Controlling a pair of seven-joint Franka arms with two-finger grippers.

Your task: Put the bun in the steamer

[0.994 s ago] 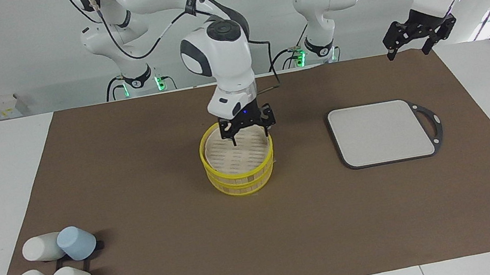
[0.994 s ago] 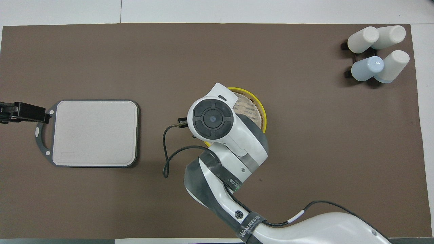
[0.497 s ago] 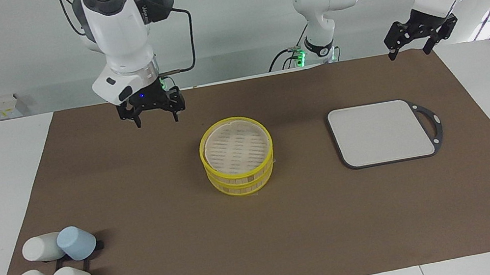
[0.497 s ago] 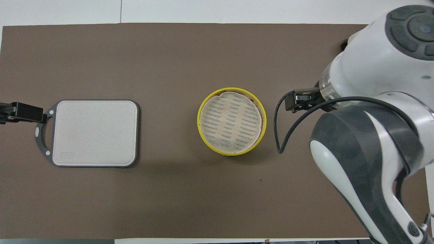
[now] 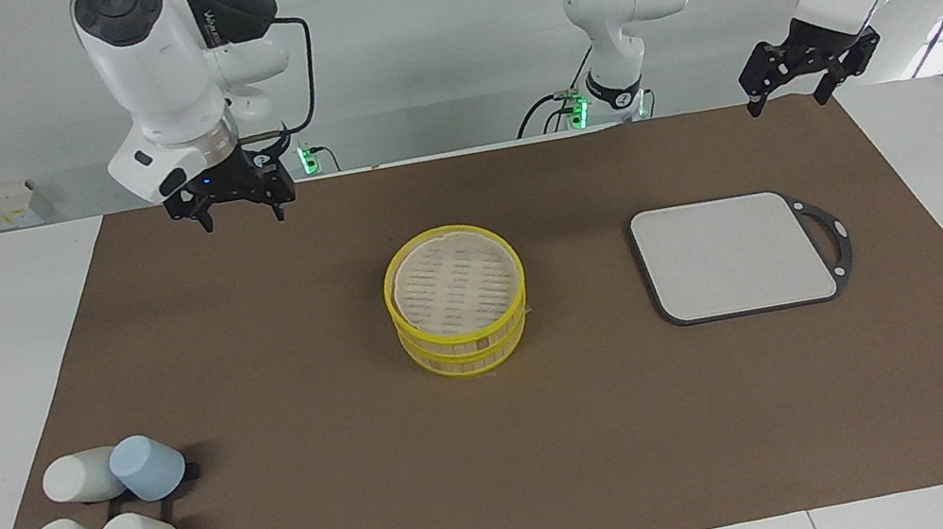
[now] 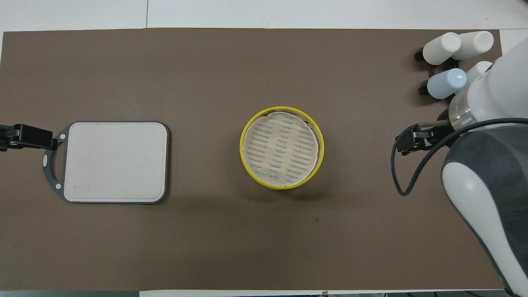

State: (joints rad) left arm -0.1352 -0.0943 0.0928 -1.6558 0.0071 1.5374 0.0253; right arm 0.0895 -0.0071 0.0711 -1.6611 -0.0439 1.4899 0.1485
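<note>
The steamer (image 5: 465, 339) (image 6: 243, 148) stands in the middle of the brown mat, a round bamboo basket with yellow rims. Its slatted lid (image 5: 455, 281) (image 6: 280, 147) with a pale liner lies on top and covers the inside. The bun is out of view. My right gripper (image 5: 239, 213) hangs open and empty over the mat, toward the right arm's end. In the overhead view it is in sight. My left gripper (image 5: 788, 96) (image 6: 29, 137) waits, open and empty, over the mat's edge at the left arm's end, beside the grey board's handle.
A grey rectangular board (image 5: 733, 254) (image 6: 115, 161) with a dark handle lies toward the left arm's end. Several white and blue cups (image 5: 108, 526) (image 6: 447, 62) lie on a black rack at the mat's corner farthest from the robots, at the right arm's end.
My right gripper has risen from the steamer's lid and swung away toward the right arm's end, empty. The lid stays on the steamer. The left arm has not moved.
</note>
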